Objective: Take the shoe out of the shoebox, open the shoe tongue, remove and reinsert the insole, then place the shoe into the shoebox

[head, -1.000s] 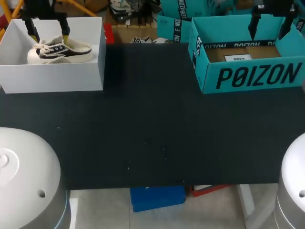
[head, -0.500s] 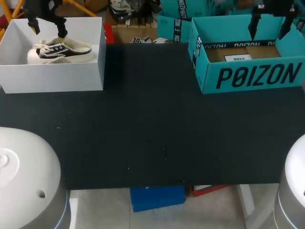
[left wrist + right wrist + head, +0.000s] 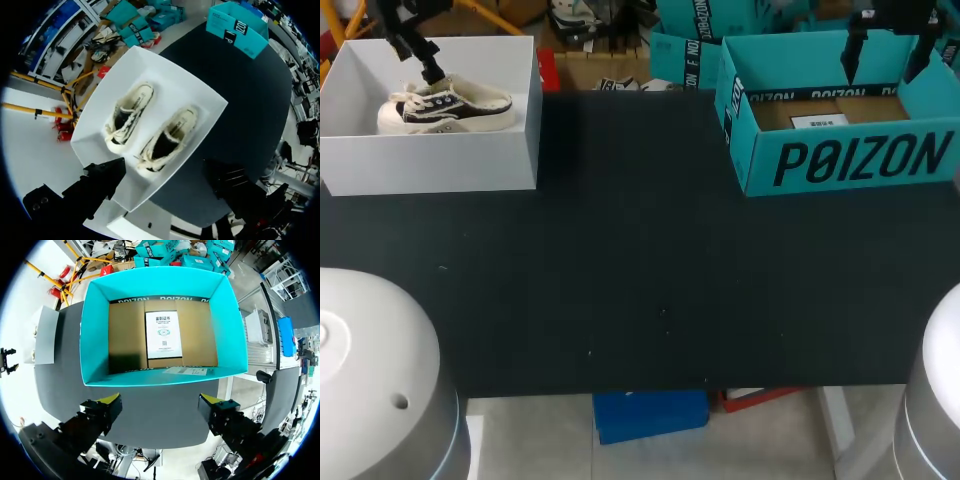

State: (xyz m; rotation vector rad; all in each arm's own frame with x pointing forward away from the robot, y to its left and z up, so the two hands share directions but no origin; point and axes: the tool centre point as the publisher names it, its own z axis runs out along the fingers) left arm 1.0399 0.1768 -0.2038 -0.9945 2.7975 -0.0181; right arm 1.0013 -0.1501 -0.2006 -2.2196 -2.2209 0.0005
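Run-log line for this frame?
left gripper open over white shoebox | two shoes inside | right gripper open over teal box

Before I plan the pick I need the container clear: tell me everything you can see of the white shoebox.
The white shoebox is an open, lidless rectangular box with plain, smooth white walls that look like cardboard. It stands upright at the far left of the dark table. Inside, two cream low-top sneakers with dark panels lie side by side on its floor, soles down. The left jaws hang open above it, touching nothing.
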